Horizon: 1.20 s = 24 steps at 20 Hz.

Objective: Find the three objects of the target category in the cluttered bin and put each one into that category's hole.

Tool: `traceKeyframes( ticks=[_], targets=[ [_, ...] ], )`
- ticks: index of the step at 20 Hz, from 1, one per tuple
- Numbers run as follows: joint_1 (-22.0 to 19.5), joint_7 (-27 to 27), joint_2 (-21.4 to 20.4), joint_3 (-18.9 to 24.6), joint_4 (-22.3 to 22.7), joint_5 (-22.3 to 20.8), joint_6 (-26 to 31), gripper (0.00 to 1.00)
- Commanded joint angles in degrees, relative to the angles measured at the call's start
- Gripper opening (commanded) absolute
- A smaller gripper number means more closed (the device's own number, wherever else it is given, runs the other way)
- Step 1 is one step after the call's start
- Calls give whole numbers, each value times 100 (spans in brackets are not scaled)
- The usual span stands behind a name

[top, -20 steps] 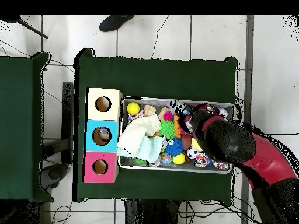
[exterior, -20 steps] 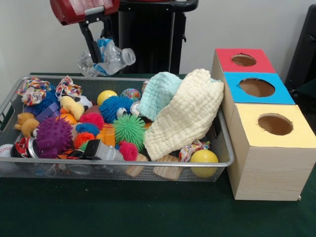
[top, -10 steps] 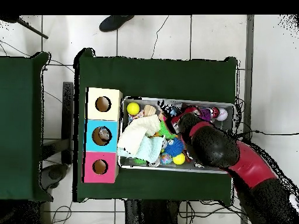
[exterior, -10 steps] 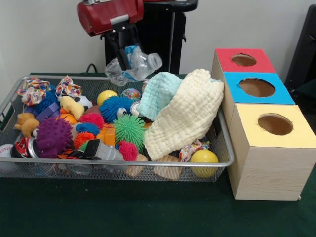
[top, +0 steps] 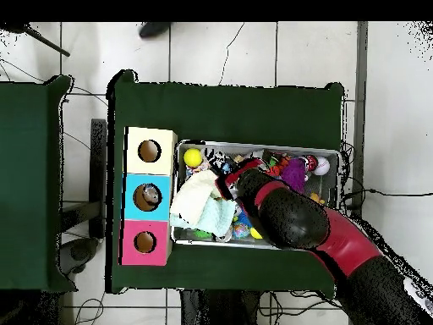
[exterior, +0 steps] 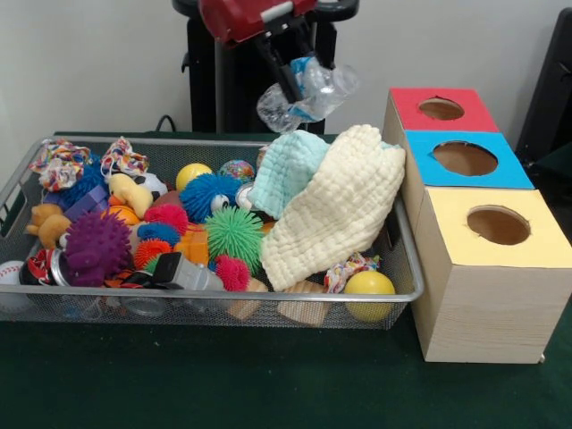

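The silver wire-mesh bin (exterior: pixel 268 306) (top: pixel 331 154) holds a heap of toys and cloths. My gripper (exterior: pixel 293 73) hangs above the bin's middle, near its right half, shut on a crumpled clear plastic bottle (exterior: pixel 308 92) held in the air. In the overhead view my red and black arm (top: pixel 287 216) covers the bin's middle and leaves the gripper in view at the arm's left end. Three wooden boxes stand beside the bin: red top (exterior: pixel 440 108) (top: pixel 145 242), blue top (exterior: pixel 465 158) (top: pixel 150 197), yellow top (exterior: pixel 497 225) (top: pixel 150 151), each with a round hole.
In the bin lie a cream cloth (exterior: pixel 340 210), a mint cloth (exterior: pixel 288 170), spiky balls in purple (exterior: pixel 95 248), green (exterior: pixel 235 233) and blue (exterior: pixel 207 194), yellow balls (exterior: pixel 369 284), wooden blocks and a plush toy (exterior: pixel 46 223). The robot's black pedestal (exterior: pixel 232 80) stands behind.
My gripper has carried the plastic bottle to the right and upward in the front view, toward the boxes. In the overhead view the arm has swept left across the bin.
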Motion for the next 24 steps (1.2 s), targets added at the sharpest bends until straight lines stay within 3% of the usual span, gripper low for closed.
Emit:
traceKeyframes(
  ticks=[1, 15, 24],
  targets=[
    [-177, 2428, -73, 1170, 599, 540, -553, 0],
    [-192, 3439, 165, 2059, 860, 403, -1396, 0],
    [337, 3370, 656, 1436, 761, -98, -2117, 0]
  ],
)
